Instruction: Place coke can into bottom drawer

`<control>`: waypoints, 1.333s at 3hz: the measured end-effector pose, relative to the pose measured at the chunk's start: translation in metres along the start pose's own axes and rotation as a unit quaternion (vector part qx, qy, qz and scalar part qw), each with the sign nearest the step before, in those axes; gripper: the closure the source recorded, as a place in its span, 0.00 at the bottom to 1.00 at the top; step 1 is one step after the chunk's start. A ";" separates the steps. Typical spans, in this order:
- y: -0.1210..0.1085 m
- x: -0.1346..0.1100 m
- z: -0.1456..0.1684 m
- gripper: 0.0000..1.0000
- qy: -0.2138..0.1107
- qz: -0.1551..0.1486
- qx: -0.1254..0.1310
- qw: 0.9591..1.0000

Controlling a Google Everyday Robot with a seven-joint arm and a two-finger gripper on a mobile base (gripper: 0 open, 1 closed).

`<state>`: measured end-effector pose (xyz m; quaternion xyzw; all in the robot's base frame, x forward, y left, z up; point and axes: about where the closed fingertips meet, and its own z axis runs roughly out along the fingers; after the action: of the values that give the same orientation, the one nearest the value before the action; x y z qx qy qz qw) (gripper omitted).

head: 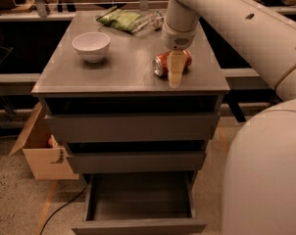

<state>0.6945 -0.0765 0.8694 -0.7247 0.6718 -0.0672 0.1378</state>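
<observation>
The coke can (163, 62) lies on its side on the grey cabinet top (123, 67), near the front right. My gripper (174, 73) hangs straight down over the can from the pale arm and overlaps its right half. The bottom drawer (138, 225) is pulled open below the two upper drawers, and its grey inside is bare.
A white bowl (91, 45) stands on the left of the cabinet top. A green snack bag (119, 18) and a clear plastic bottle (150, 21) lie at the back. A cardboard box (40, 148) sits on the floor at the left. My pale body (265, 175) fills the lower right.
</observation>
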 end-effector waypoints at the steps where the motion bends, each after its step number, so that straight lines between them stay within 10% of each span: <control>1: -0.002 0.003 0.014 0.03 0.016 -0.002 -0.010 1.000; 4: -0.004 0.011 0.025 0.72 0.024 0.000 -0.023 0.999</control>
<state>0.7059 -0.0846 0.8455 -0.7255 0.6766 -0.0697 0.1050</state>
